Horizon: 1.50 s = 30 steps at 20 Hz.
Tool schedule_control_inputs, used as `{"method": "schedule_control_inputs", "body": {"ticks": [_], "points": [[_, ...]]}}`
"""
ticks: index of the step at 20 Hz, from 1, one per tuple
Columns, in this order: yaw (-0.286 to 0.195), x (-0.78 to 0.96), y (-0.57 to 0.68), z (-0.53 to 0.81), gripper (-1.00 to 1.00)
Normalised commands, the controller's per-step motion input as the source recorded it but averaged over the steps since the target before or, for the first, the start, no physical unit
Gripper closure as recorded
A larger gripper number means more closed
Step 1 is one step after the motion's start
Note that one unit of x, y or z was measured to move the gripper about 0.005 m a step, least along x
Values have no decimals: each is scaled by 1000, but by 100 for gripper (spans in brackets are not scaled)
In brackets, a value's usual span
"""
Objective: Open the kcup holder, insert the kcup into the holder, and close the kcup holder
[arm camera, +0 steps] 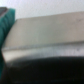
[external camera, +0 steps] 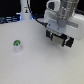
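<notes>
The kcup [external camera: 16,45], a tiny white pod with a green top, stands upright on the white table at the exterior view's left. My gripper [external camera: 58,38] hangs at the exterior view's upper right, far from the pod, with its two dark fingers apart and nothing visible between them. In the blurred wrist view, a dark box with a greyish top and black front fills the picture; it looks like the kcup holder [arm camera: 45,37], seen from very close. In the exterior view the arm hides part of the holder. No drawer front or handle shows.
A white table [external camera: 35,65] spreads across the front. Dark shapes [external camera: 9,20] and a white upright piece [external camera: 23,11] sit along the back at the exterior view's left. A teal patch [arm camera: 5,27] shows beside the box in the wrist view.
</notes>
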Motion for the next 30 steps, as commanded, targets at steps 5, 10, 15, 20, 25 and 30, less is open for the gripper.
{"method": "schedule_control_inputs", "body": {"ticks": [5,10,15,20,25,30], "points": [[-119,140,-300,332,-100],[-191,46,-599,311,-100],[-214,-15,-605,258,-100],[-237,-216,-457,189,-100],[-251,-310,-397,112,-100],[-245,-331,-430,42,-100]]}}
